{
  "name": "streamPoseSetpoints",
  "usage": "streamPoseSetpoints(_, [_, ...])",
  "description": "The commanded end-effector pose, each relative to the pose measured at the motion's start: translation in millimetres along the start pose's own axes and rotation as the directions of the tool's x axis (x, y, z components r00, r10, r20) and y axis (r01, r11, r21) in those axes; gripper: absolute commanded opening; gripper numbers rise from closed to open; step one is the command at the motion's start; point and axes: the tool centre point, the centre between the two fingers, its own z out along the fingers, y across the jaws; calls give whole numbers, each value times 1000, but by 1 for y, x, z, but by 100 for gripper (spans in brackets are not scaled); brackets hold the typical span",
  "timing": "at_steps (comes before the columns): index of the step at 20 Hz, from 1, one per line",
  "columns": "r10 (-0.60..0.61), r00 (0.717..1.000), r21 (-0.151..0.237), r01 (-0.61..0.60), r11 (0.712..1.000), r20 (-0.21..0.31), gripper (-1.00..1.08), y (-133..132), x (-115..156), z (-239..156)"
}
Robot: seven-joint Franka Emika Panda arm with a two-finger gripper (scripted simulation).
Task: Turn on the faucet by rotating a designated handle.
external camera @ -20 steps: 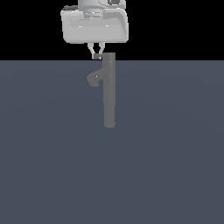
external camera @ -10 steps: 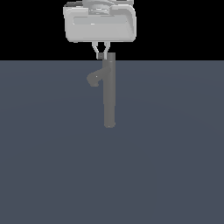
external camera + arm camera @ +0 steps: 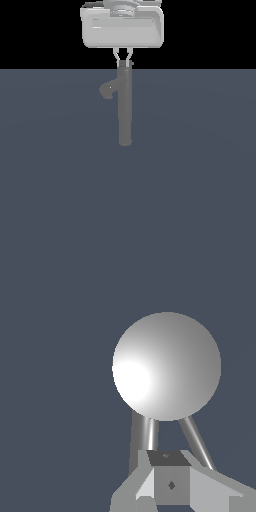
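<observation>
In the exterior view, the nearest thing is the flat dark blue-grey worktop [image 3: 60, 200], which fills the lower part of the picture. From it rises the tall slim grey metallic cylindrical faucet [image 3: 124, 110], a little toward the exterior view's left of the middle line. A short thick curved spout [image 3: 108, 90] comes out of the column on the exterior view's left, a bit under its top. Directly above the top of the column hangs the tool [image 3: 123, 61], with its wide light grey body [image 3: 122, 26] higher up, against the black background. Its two thin light fingers [image 3: 117, 55] point down and end at the upper end of the faucet, both overlapping it in the picture. The gap between them is narrow, narrower than the column top. If they press on something there, I cannot tell, because this place is very small in the picture.

In the wrist view, the grey fingertips [image 3: 150, 483] of the tool stand close to the camera. Between them is a small dark block with a diamond mark. Behind it is the round shiny top cap [image 3: 166, 366] of the faucet. From under the cap come two thin grey rods: one goes straight [image 3: 145, 433], and the other, thinner one [image 3: 197, 443] goes slanted toward the tool. I cannot tell with certainty which of them is the handle.
</observation>
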Motion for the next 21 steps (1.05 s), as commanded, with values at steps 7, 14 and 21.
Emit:
streamPoseSetpoints(7, [18, 1000, -2, -18, 1000, -5, -100, 20, 19, 0])
streamPoseSetpoints(14, [40, 999, -5, -40, 999, -11, -100, 41, 42, -1])
streamPoseSetpoints(21, [58, 998, -8, -58, 998, -17, -100, 59, 61, -2])
